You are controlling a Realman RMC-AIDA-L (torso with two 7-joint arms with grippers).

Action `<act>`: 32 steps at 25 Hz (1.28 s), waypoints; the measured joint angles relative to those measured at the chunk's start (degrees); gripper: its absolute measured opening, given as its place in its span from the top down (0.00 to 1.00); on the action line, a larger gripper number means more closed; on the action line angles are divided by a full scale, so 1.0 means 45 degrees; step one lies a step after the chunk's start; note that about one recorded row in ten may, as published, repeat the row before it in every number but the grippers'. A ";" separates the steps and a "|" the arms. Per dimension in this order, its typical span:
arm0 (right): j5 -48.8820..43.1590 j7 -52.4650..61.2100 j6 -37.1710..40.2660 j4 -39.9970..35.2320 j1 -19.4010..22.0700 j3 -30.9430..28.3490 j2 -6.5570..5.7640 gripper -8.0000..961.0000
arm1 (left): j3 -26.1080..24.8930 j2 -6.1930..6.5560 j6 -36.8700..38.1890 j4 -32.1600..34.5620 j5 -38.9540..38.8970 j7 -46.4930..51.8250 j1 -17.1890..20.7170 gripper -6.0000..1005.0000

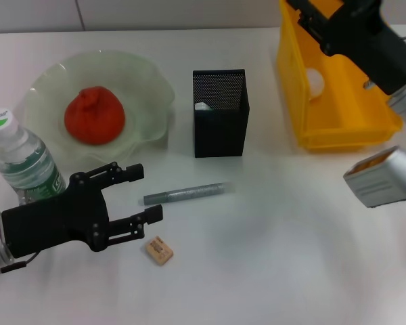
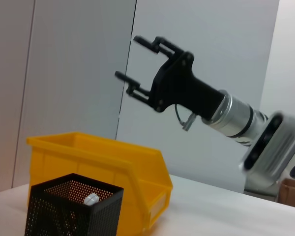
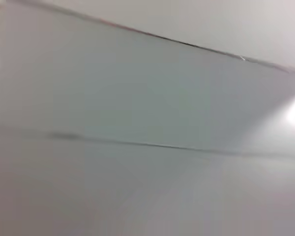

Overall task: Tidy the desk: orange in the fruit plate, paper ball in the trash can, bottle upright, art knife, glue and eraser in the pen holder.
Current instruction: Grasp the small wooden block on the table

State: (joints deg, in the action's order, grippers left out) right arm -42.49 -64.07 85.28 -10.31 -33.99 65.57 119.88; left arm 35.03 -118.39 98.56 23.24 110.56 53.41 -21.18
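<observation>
Resting in the ruffled, pale-green translucent fruit plate (image 1: 149, 81) at the far left of the white bench (image 1: 284, 271), the orange (image 1: 95, 116) shows a matte red skin with a puckered knob on top. Just in front of the plate stands the bottle (image 1: 24, 161), upright, clear ribbed plastic with a green label and a white cap. The left tool (image 1: 145, 195) hovers low over the near-left bench beside the bottle, its black angular fingers (image 1: 125, 172) spread wide and holding nothing. Between those fingers and a little beyond them lies a slim grey-silver cylinder, the art knife (image 1: 184, 193), flat on the bench. Near it, closer to the front edge, sits the eraser (image 1: 160, 250), a small tan block with faint lines.

Mid-bench stands the pen holder (image 1: 220, 115), a square box of black metal mesh; a small white rounded object shows inside it in the head and left wrist views. To its right is the trash can (image 1: 304, 101), glossy yellow plastic with sloped walls, and a white rounded shape, the paper ball (image 1: 314, 81), lies inside. The right tool (image 2: 137, 64) is raised high above the can, its forked black fingers wide apart and empty.
</observation>
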 joint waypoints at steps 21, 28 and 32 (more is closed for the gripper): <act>0.0232 2.2870 0.0105 -0.0164 0.0024 0.0556 -0.0163 0.31 | 0.0028 -0.0020 0.0293 -0.0068 0.0012 -0.0091 -0.0219 0.22; -0.0307 2.5397 0.0826 -0.0594 0.0773 0.3045 -0.0370 0.29 | 0.0028 0.0007 0.0289 -0.0051 0.0004 -0.0030 -0.0338 0.22; -0.2016 2.5469 0.1332 -0.0659 0.1086 0.3034 -0.0547 0.28 | 0.0028 0.0031 0.0274 -0.0030 0.0024 -0.0020 -0.0447 0.22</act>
State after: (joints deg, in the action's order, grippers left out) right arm -51.57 50.54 91.27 -13.28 -29.10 79.22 117.42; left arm 35.16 -118.25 99.79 23.11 110.67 53.32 -23.19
